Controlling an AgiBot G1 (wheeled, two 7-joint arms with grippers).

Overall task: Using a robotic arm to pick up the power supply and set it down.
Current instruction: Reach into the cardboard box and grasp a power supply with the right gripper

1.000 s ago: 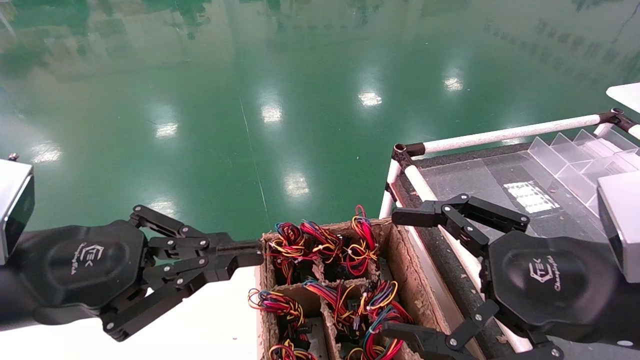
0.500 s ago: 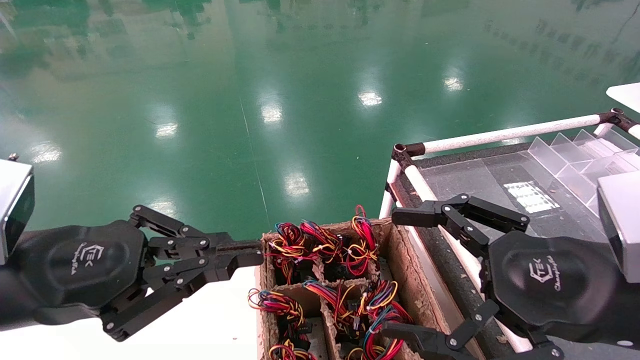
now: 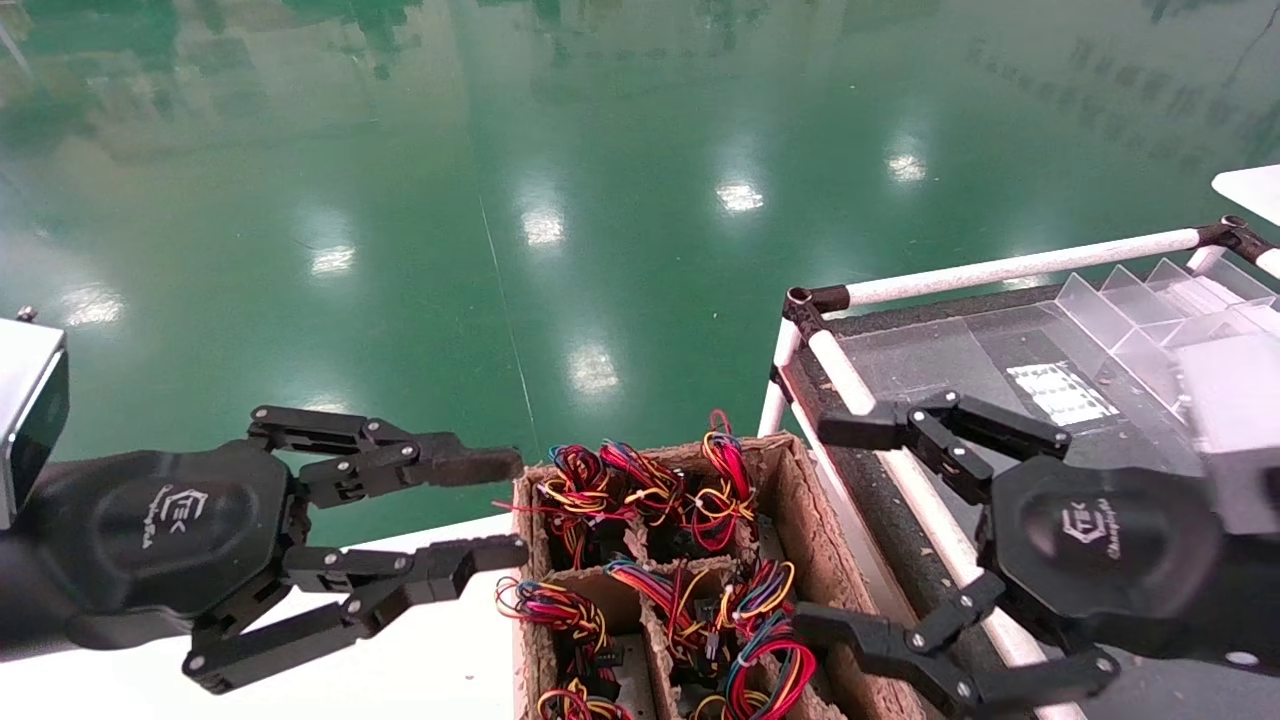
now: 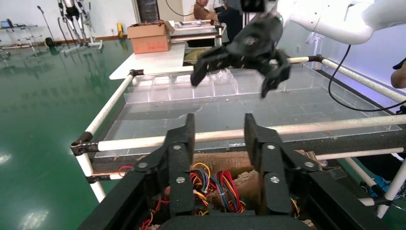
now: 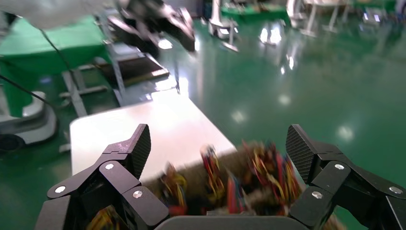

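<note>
A cardboard box (image 3: 797, 495) with dividers holds several power supply units. Only their red, yellow, blue and black wire bundles (image 3: 650, 488) show; the metal bodies are sunk in the compartments. My left gripper (image 3: 503, 508) hovers open at the box's left rim, nothing between its fingers. In the left wrist view this gripper (image 4: 220, 136) frames the wires (image 4: 218, 184). My right gripper (image 3: 826, 528) stands wide open over the box's right wall, also empty. In the right wrist view that gripper (image 5: 219, 146) spans the blurred wire bundles (image 5: 230, 184).
A rack of white pipes (image 3: 1010, 267) with a dark top and clear plastic dividers (image 3: 1140, 320) stands right of the box. The box rests on a white table (image 3: 430, 650). Glossy green floor (image 3: 560, 200) lies beyond.
The left gripper has opened from shut. The right gripper has shifted slightly right and down, still open.
</note>
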